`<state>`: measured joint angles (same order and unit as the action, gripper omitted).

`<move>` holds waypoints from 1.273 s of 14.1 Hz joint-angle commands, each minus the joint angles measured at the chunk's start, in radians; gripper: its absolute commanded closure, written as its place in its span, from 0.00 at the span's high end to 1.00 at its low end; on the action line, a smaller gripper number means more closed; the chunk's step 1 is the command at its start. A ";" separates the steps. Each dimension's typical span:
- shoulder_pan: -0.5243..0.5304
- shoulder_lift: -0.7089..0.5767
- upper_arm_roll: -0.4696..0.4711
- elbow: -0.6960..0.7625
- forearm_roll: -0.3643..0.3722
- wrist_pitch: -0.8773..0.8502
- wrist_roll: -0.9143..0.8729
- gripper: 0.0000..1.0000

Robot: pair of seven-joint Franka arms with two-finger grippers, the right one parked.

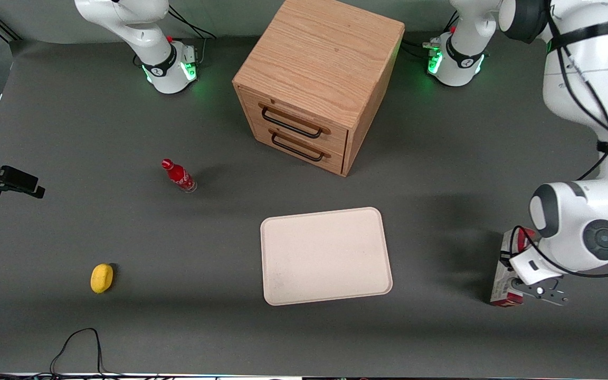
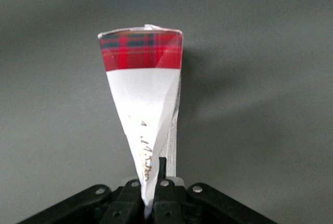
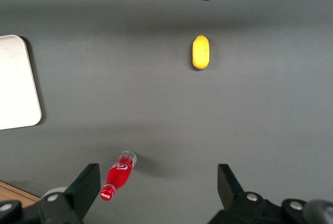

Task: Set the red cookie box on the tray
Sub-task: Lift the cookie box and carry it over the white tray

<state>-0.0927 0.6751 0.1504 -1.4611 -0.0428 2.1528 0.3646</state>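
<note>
Front view, starting at the parked arm's end of the table (image 1: 72,132): yellow lemon-like thing (image 1: 102,278) lies near the front edge, well apart from everything else. Small red bottle (image 1: 179,176) stands farther from the camera than it, between it and the wooden drawer cabinet (image 1: 317,79). Cabinet has 2 drawers w/ dark handles, both closed. Tray (image 1: 326,256) lies flat in front of the cabinet, nearer the camera, nothing on it.

Toward the working arm's end: red cookie box (image 1: 508,274) sits well apart from the tray, long axis running roughly toward the camera, partly covered by the arm. Can't tell from this view whether it rests on the table or is lifted. Gripper (image 1: 541,292) is right at the box's middle.

Wrist view: box (image 2: 143,104) shows a tartan red end and a white panel w/ print; gripper (image 2: 154,195) fingers sit tight against the box's middle, clamped on it w/ almost no gap.
</note>
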 commanded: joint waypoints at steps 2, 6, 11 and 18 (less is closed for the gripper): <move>-0.067 -0.124 0.049 0.120 -0.046 -0.294 -0.213 0.00; -0.154 -0.074 0.086 0.419 -0.100 -0.595 -0.522 0.00; -0.257 0.001 0.054 0.534 -0.184 -0.662 -0.766 0.00; -0.366 0.156 -0.125 0.490 0.013 -0.429 -0.966 0.00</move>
<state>-0.4524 0.8013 0.0692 -0.9606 -0.1160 1.6754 -0.5414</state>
